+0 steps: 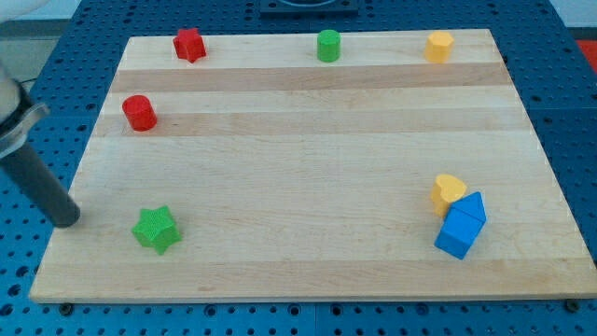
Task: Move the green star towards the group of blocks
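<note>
The green star lies near the board's bottom left. My tip rests at the board's left edge, to the left of the star and apart from it. The group of blocks is at the bottom right: a yellow heart-like block, a blue block and a blue cube, all touching.
A red cylinder sits at the left. Along the top edge stand a red star-like block, a green cylinder and a yellow hexagonal block. The wooden board lies on a blue perforated table.
</note>
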Controlling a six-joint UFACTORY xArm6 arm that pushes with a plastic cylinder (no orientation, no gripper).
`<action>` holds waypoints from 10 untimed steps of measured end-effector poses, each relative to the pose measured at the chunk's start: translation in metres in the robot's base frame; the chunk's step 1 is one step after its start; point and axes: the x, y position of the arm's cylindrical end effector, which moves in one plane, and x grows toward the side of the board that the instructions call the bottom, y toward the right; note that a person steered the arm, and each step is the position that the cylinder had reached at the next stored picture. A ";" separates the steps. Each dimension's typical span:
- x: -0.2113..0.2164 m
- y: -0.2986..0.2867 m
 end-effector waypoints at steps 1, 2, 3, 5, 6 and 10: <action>-0.001 0.089; 0.010 0.168; 0.014 0.080; 0.035 0.181; -0.009 0.253; 0.039 0.312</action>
